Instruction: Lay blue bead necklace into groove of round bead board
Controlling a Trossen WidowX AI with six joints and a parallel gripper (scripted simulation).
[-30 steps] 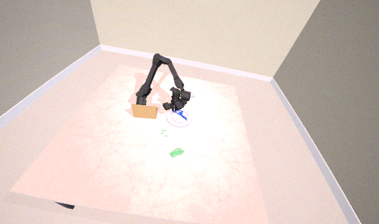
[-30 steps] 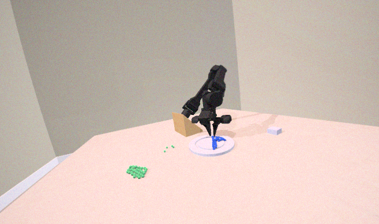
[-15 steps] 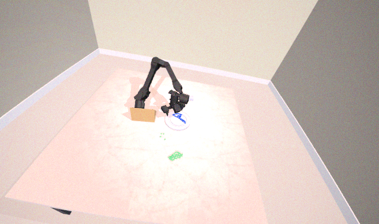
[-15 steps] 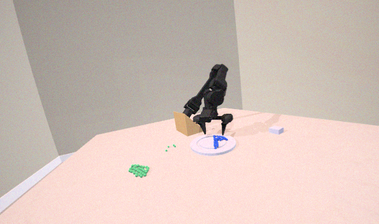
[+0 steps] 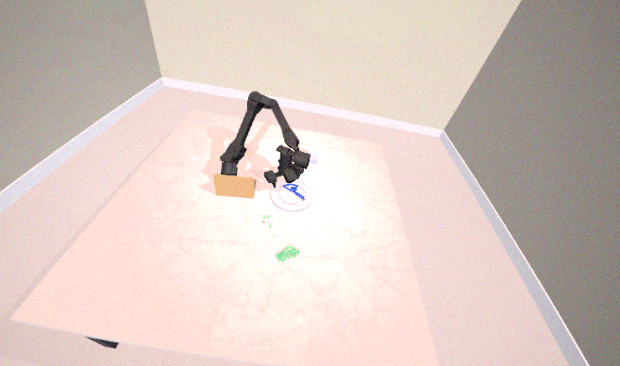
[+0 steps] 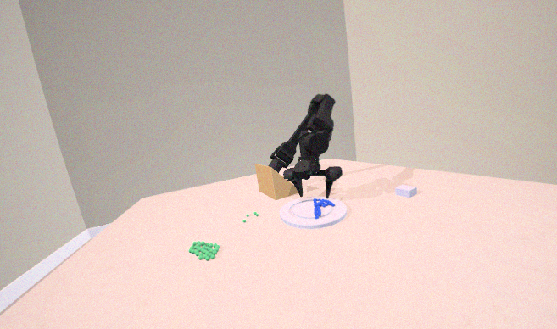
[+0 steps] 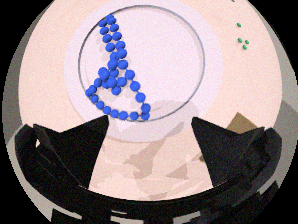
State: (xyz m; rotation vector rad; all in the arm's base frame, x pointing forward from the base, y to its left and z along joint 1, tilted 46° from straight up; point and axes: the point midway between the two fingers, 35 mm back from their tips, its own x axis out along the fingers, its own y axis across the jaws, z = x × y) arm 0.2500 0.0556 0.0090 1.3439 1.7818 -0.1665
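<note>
Green beads sit heaped at the left of the counter, a few loose green ones further in, then a tan wedge by the arm. Next comes the round bead board, with the blue bead necklace lying bunched across its inner face, one end near the rim. Over its far edge hangs the claw, spread wide and gripping nothing. Off right, a small pale block.
</note>
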